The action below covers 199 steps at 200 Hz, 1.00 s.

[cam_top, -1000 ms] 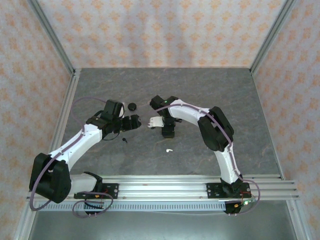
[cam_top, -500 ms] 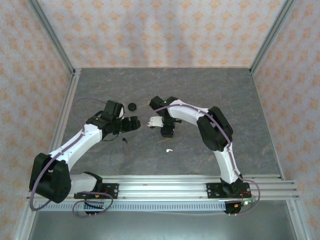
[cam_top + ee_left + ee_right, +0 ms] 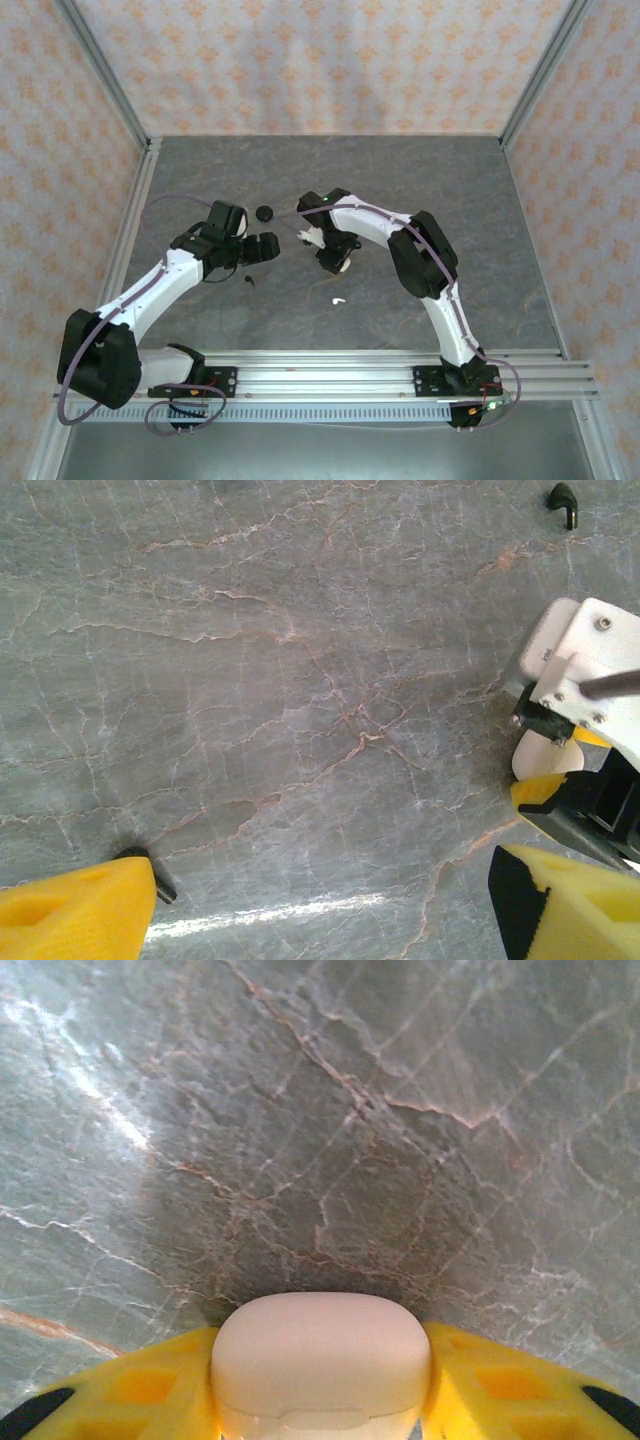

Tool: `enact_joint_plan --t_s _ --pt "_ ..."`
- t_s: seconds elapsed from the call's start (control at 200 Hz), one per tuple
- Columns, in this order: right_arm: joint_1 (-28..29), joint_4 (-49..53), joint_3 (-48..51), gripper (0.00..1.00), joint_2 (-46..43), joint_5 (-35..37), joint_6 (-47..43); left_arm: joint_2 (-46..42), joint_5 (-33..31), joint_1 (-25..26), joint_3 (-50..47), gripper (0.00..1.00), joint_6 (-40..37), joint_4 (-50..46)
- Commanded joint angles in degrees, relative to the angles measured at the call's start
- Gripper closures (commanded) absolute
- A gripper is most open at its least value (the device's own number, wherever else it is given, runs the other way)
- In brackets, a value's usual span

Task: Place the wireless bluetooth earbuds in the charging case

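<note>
Right gripper [image 3: 322, 1392]: clamped on the white case [image 3: 320, 1345], a yellow finger on each side. The lid looked closed, and I couldn't tell if the case touched the table [image 3: 450, 200].
Left gripper [image 3: 320, 895]: spread wide, holding nothing, just left of the case.
White earbud [image 3: 338, 299]: loose on the table near the case, on the side toward the arm bases, not touching it.
Step, my guess: hold the case steady, get the lid open first, then pinch the bud and drop it in straight.
Also around: a black earbud [image 3: 158, 878] right by the left gripper's finger and a second black earbud [image 3: 563, 500] farther off. There was also a round black thing [image 3: 264, 212] left of the case, toward the back.
In the way: the right gripper crowded the case, so there was little room.
</note>
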<state>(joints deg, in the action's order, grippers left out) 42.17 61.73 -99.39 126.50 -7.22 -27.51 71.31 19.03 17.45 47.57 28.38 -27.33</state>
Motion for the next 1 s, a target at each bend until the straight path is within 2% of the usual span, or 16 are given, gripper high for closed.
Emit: enact_joint_plan --t_s 0.0,0.075,0.17,0.305,0.44,0.615,0.721,0.831,0.991 --pt "-1.25 -0.41 0.0 0.55 2.94 0.94 6.27 -1.92 -1.84 -0.4 1.66 0.13 -1.4 -1.85" --pt "-2.11 -0.21 -0.33 0.59 2.42 -1.79 9.28 -2.46 -1.81 -0.4 1.35 0.13 -1.81 -1.75" --pt "-3.76 -1.92 0.26 0.6 0.19 -6.32 15.39 -4.3 -0.78 -0.4 0.04 0.12 -2.95 0.81" --pt "-7.0 -7.21 3.05 0.6 -4.97 -13.24 28.06 -10.05 -0.75 -0.4 -3.3 0.08 -4.13 7.25" --pt "-9.42 -11.31 5.88 0.64 -9.91 -18.66 39.22 -15.76 0.01 -0.31 -6.53 0.03 -7.56 13.34" --pt "-9.91 -14.87 7.17 0.66 -16.61 -23.08 48.02 -19.93 5.38 -0.06 -9.67 0.02 -9.65 21.36" --pt "-9.85 -18.6 8.0 0.69 -21.2 -26.16 54.17 -20.62 6.14 2.65 -11.73 0.03 -8.81 28.8" --pt "-9.83 -24.46 10.52 0.7 -26.72 -28.73 61.06 -19.2 3.16 7.97 -11.76 0.05 -10.07 34.04" --pt "-9.72 -28.06 12.85 0.7 -34.34 -27.79 67.34 -15.63 1.46 11.2 -11.69 0.1 -9.26 43.26"
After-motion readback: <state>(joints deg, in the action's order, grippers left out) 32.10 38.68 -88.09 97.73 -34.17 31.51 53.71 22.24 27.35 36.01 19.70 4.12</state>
